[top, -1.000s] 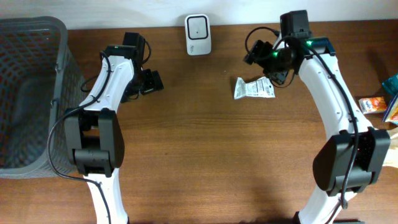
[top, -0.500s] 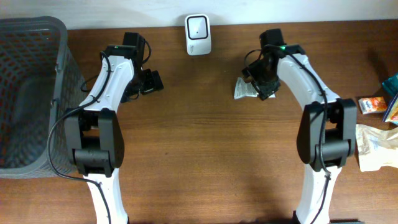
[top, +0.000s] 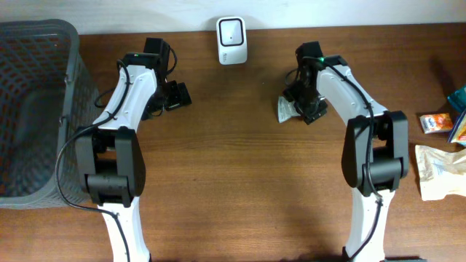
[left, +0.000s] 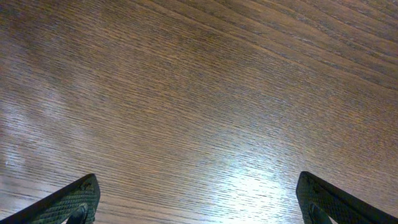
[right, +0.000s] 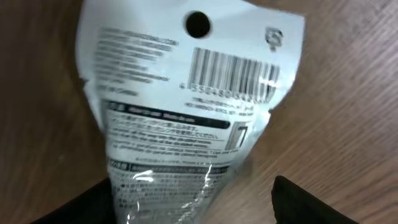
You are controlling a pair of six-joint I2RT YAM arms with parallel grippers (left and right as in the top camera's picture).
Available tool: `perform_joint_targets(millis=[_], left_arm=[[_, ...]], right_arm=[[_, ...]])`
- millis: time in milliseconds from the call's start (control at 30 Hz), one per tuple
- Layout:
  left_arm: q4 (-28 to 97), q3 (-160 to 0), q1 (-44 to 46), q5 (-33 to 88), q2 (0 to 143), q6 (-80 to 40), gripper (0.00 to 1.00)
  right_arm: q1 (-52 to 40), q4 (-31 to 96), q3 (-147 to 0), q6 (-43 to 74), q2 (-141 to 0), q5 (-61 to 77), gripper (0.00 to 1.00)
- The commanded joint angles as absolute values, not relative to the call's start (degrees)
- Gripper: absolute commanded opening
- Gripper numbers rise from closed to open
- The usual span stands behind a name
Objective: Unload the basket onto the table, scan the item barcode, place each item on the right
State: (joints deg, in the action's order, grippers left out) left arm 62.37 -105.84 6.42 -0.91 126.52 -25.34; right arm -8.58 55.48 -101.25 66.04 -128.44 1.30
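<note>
Two fingers of the right hand (right: 191,186) stand spread on either side of the packet (right: 186,112). One is close against its edge and the other just clear, so nothing is pinched yet. The packet lies flat on the tabletop (top: 233,167), right of centre, with its barcode (right: 233,74) facing up and at the end away from the fingers. I'd judge this as the pick-up step, with the scan itself not yet begun. Next the fingers need to close on the crinkly lower end without covering the code, then lift and turn the printed face toward the scanner (top: 231,30), which stands near the back edge, nearby to the left. Nothing lies between packet and scanner. The film looks slippery and may buckle in the grip. The left hand (left: 196,185) hangs wide apart and empty over bare wood, near the basket (top: 69,73). An orange pack (top: 435,122) and a paper bag (top: 440,171) sit well off to the right.
</note>
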Motion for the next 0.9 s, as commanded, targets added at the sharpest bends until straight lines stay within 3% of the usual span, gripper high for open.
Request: perform_joint_targets(millis=[0,100,400,533,733,867], left_arm=[[62.46,-105.6,6.61,-1.32,124.81,-25.21,0.99],[62.46,-105.6,6.61,-1.32,124.81,-25.21,0.99],[62.46,-105.6,6.61,-1.32,124.81,-25.21,0.99],[62.43,-105.6,6.61,-1.32,124.81,-25.21,0.99],[62.46,-105.6,6.59,-1.32,124.81,-25.21,0.99],[62.43,-105.6,6.61,-1.32,124.81,-25.21,0.99]], right_arm=[[-8.6,58.48,-102.1,66.41,-128.99,-0.6,0.76],[-7.75,63.18,-102.28,64.55,-128.92,-0.91,0.76],[-5.1,63.64,-102.35,36.12,-128.84,1.28,0.76],[-5.19,63.61,-102.32,35.48,-128.84,1.26,0.75],[-5.34,63.66,-101.71,35.35,-128.86,1.28,0.57],[-5.8,63.7,-100.88,35.35,-128.86,1.28,0.56]])
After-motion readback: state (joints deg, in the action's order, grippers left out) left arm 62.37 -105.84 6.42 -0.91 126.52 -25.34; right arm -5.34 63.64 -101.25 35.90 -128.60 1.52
